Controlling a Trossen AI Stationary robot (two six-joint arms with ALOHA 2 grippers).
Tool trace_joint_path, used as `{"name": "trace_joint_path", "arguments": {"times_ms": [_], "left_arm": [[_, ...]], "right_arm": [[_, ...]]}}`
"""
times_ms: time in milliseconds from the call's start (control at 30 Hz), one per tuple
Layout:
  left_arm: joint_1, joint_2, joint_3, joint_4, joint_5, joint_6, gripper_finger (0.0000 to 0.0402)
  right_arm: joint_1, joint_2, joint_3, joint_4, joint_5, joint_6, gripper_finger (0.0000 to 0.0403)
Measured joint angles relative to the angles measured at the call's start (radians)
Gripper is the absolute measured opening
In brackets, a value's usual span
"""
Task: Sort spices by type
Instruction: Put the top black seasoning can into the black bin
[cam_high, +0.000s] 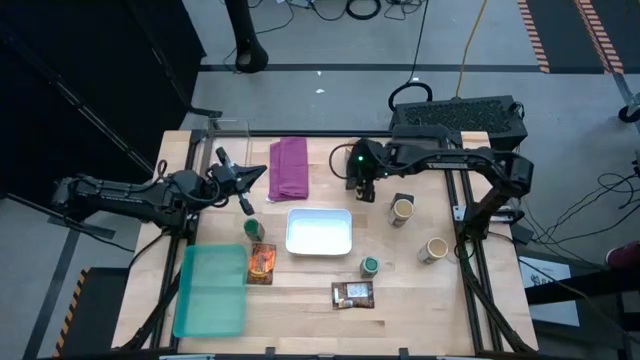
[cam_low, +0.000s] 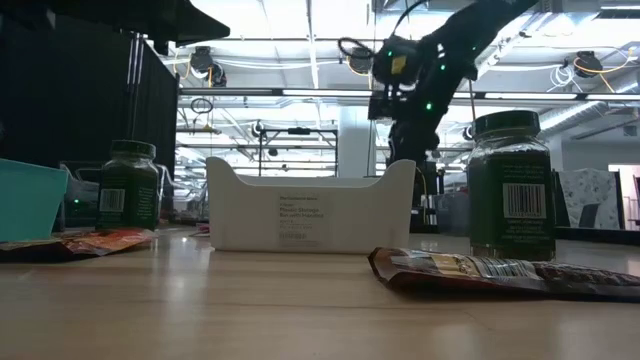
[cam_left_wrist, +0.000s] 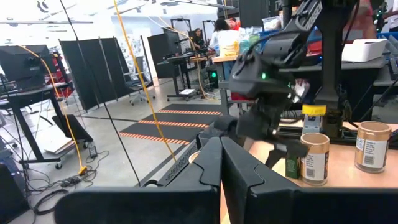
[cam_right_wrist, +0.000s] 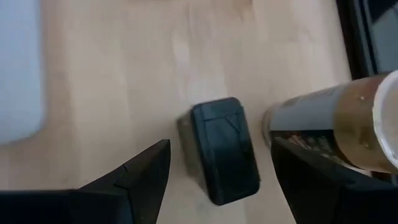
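Two tools are mine here. My right tool (cam_high: 366, 192) hangs over the far middle of the tabletop (cam_high: 420, 300), fingers apart and holding nothing. Directly beneath it, as the right wrist view shows, lies a small dark object (cam_right_wrist: 224, 149) that I cannot identify, with a tan-lidded jar (cam_right_wrist: 348, 124) just beside it. My left tool (cam_high: 247, 205) hovers at the left, fingers together and empty, near a green-lidded jar (cam_high: 253, 229).

Spices lie scattered: two tan-lidded jars (cam_high: 403, 209) (cam_high: 435, 250) on the right, a second green-lidded jar (cam_high: 370, 266) near the front, an orange packet (cam_high: 262, 262) beside the teal bin (cam_high: 210, 292), and a dark brown packet (cam_high: 352, 293) at the front. The white tray (cam_high: 319, 231) in the centre looks empty.

Judged from this, sorting has barely begun; the step in hand is my right tool's approach for a pick. The next move calls for keeping the open fingers over the small dark object, descending without knocking its neighbour, then closing squarely on the object.
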Motion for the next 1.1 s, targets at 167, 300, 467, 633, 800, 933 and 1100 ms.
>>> {"name": "trace_joint_path", "arguments": {"times_ms": [167, 300, 467, 633, 800, 933, 1100], "left_arm": [[0.000, 0.000, 0.000, 0.000, 0.000, 0.000, 0.0006], [0.000, 0.000, 0.000, 0.000, 0.000, 0.001, 0.0006], [0.000, 0.000, 0.000, 0.000, 0.000, 0.001, 0.0006], [0.000, 0.000, 0.000, 0.000, 0.000, 0.001, 0.0006], [0.000, 0.000, 0.000, 0.000, 0.000, 0.001, 0.0006], [0.000, 0.000, 0.000, 0.000, 0.000, 0.001, 0.0006], [0.000, 0.000, 0.000, 0.000, 0.000, 0.002, 0.0006]], "right_arm": [[0.000, 0.045, 0.000, 0.006, 0.025, -0.006, 0.0263], [0.000, 0.056, 0.000, 0.005, 0.023, -0.016, 0.0262], [0.000, 0.056, 0.000, -0.003, 0.021, -0.013, 0.0221], [0.000, 0.053, 0.000, -0.027, -0.003, -0.014, 0.0120], [-0.001, 0.053, 0.001, -0.029, -0.023, -0.015, 0.0102], [0.001, 0.037, 0.000, -0.044, -0.035, 0.007, 0.0102], [0.001, -0.022, -0.001, -0.057, -0.035, 0.046, 0.0102]]}}
